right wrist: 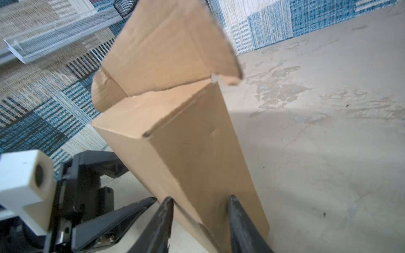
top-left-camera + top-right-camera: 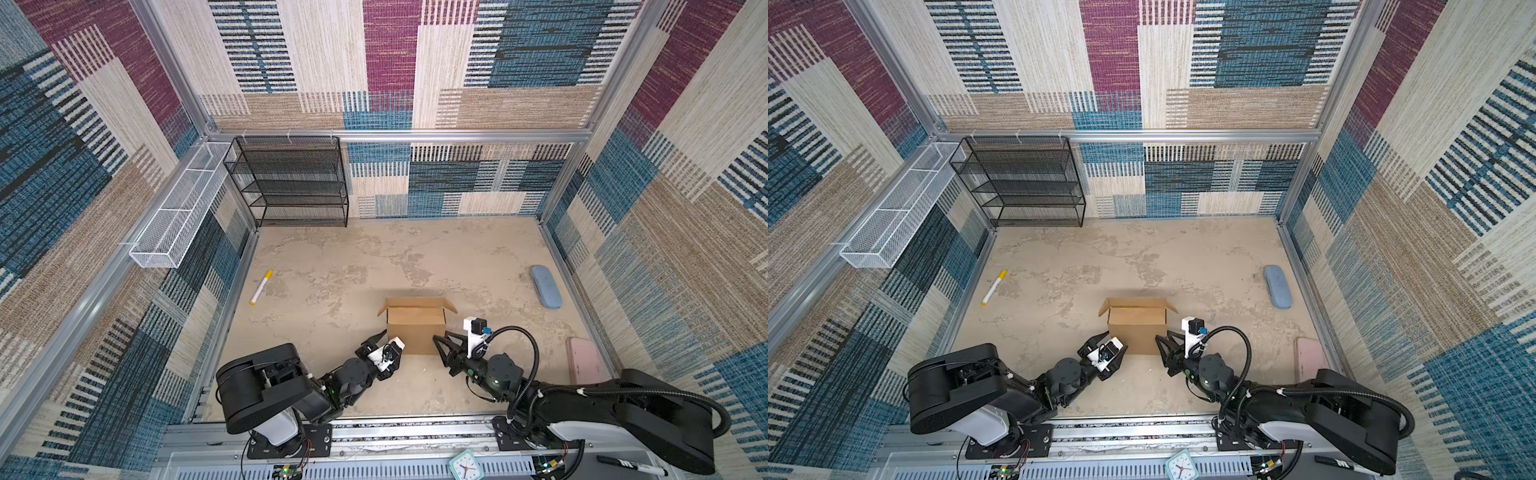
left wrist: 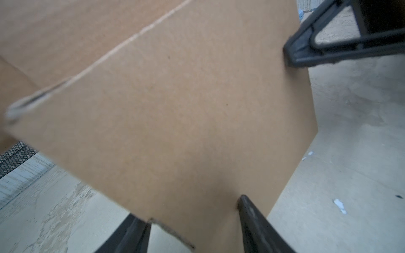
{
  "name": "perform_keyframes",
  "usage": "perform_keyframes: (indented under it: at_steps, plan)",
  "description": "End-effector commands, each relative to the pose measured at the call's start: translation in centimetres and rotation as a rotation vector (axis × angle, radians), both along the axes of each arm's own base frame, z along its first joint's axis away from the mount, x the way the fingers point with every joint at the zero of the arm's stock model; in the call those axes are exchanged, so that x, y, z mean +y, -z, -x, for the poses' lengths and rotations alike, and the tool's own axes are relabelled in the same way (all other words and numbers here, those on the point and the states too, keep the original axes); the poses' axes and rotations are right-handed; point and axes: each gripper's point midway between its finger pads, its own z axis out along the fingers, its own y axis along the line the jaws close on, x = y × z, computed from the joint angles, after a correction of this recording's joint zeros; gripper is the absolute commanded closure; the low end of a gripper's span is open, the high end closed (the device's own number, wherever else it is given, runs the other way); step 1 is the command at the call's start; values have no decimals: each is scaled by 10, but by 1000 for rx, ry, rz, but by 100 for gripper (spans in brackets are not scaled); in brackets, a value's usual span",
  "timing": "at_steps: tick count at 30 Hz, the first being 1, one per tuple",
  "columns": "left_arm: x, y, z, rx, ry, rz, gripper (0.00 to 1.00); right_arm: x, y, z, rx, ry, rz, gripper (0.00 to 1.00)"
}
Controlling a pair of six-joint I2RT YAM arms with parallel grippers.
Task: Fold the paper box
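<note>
The paper box (image 2: 415,332) (image 2: 1137,332) is plain brown cardboard. It stands upright near the front middle of the table, with its top flaps splayed open. My left gripper (image 2: 390,337) (image 2: 1111,337) sits low at the box's front left corner. In the left wrist view one of its fingertips (image 3: 242,200) rests on the front face (image 3: 175,109) and the other is hidden behind the cardboard edge. My right gripper (image 2: 441,336) (image 2: 1163,336) is at the front right corner. Its jaws stand part open astride the upright corner edge, tips touching the cardboard.
A yellow-capped marker (image 2: 261,287) lies at the left. A blue case (image 2: 545,286) and a pink flat object (image 2: 584,359) lie at the right. A black mesh shelf (image 2: 291,183) and a white wire basket (image 2: 178,216) stand at the back left.
</note>
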Motion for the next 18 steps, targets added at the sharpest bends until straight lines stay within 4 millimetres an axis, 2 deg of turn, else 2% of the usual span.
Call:
perform_keyframes:
  at_steps: [1, 7, 18]
  plan:
    - [-8, -12, 4, -35, 47, 33, 35, -38, 63, 26, 97, -2, 104, 57]
    - [-12, -4, 2, -25, 44, 11, 34, -41, 61, 26, 85, 9, 96, 56]
    - [-13, 0, 2, -29, 32, -12, 34, -37, 73, 28, 143, -6, 118, 55]
